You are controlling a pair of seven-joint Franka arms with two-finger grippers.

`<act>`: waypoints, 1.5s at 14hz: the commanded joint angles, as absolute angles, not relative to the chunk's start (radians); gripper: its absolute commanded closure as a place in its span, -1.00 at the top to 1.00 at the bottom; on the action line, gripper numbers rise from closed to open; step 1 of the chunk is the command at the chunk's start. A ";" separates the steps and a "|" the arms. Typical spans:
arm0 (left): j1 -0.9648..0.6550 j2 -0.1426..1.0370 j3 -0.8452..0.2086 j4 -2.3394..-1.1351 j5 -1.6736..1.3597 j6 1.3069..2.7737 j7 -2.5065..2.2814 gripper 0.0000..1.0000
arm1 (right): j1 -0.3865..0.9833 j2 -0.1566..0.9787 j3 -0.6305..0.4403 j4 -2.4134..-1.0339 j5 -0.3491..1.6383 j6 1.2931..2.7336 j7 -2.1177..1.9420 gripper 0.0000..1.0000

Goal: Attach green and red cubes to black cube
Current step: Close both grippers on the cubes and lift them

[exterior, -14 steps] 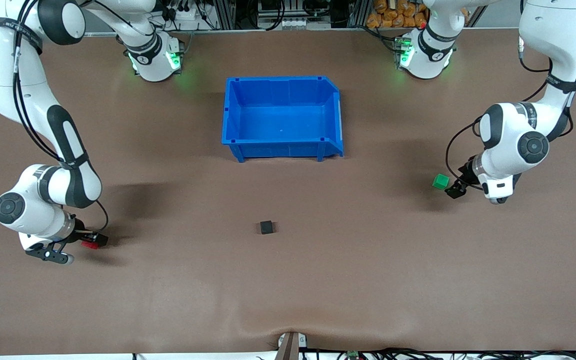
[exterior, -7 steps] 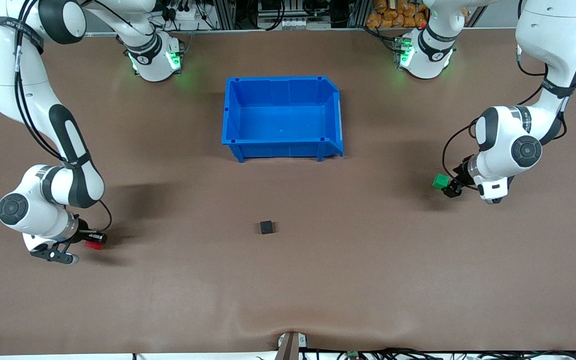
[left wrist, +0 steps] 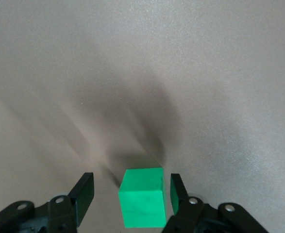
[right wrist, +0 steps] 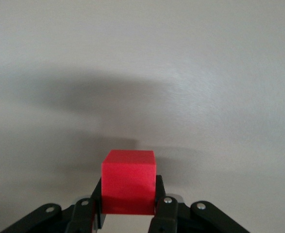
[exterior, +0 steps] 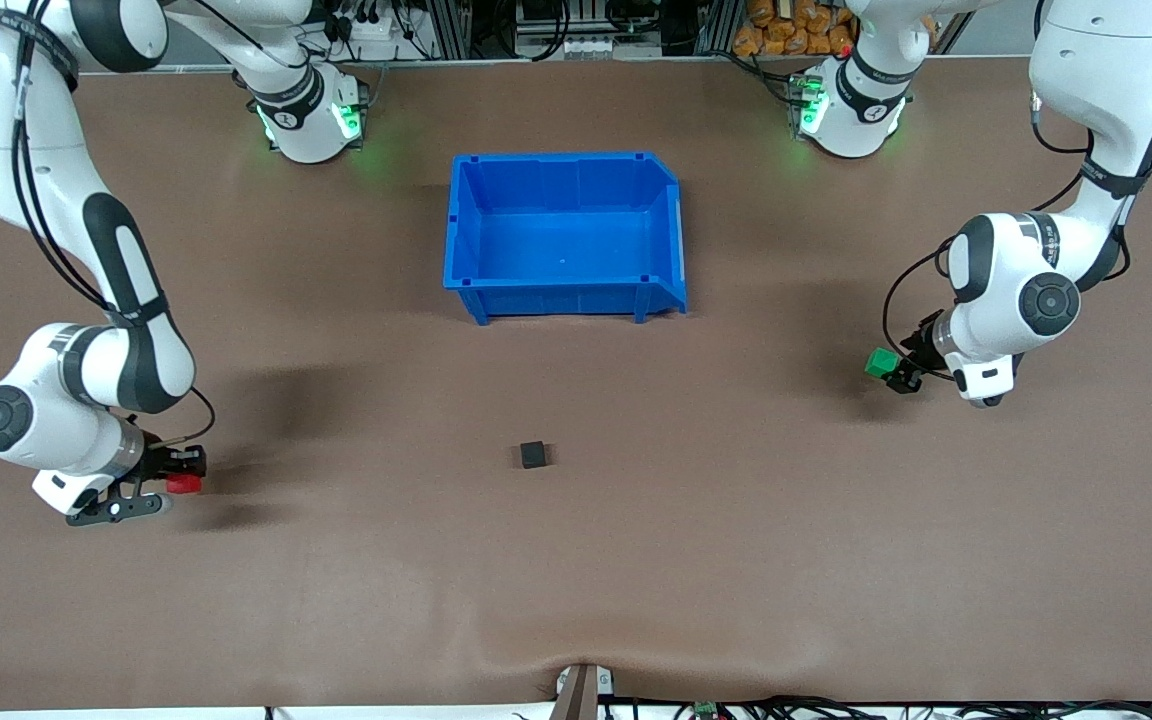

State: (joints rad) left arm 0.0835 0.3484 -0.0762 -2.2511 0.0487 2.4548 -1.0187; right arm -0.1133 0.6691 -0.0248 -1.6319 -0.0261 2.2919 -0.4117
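No brand name, label or lettering can be read on anything here; the dark bands around the arm links carry marks too small to make out.

The right gripper (exterior: pixel 179 483) sits low at the right arm's end of the table (exterior: pixel 576 580), its black fingers (right wrist: pixel 162 211) pressed flat against two opposite faces of the red cube (right wrist: pixel 128 182). That cube is plain, smooth and sharp-edged, and its faces have a matte sheen.

The left gripper (exterior: pixel 894 375) is down at the left arm's end of the table. The green cube (left wrist: pixel 142 196) stands between its fingers (left wrist: pixel 84 194), one finger just beside a face and the other clearly apart, so the jaws are spread around the cube without pinching it. The cube is smooth and solid-coloured, with crisp corners.

The black cube (exterior: pixel 534 454) rests alone on the table roughly midway between the two grippers, well apart from both. It is dull and matte.

A glossy blue plastic bin (exterior: pixel 565 295), open-topped with sloped walls, stands farther from the front camera than the black cube. The table surface is a brown, faintly grained mat.
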 commanded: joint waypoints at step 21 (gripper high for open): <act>0.081 0.383 -0.109 -2.218 0.000 2.494 -1.111 -0.67 | 0.416 0.841 0.032 -1.344 0.113 2.260 -1.139 -1.00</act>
State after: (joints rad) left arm 0.0804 0.3691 -0.0938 -2.2356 0.0158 2.4840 -1.0935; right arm 0.3984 0.8059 0.0276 -1.3886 0.0817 2.2687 -1.1974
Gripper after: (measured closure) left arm 0.604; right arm 0.599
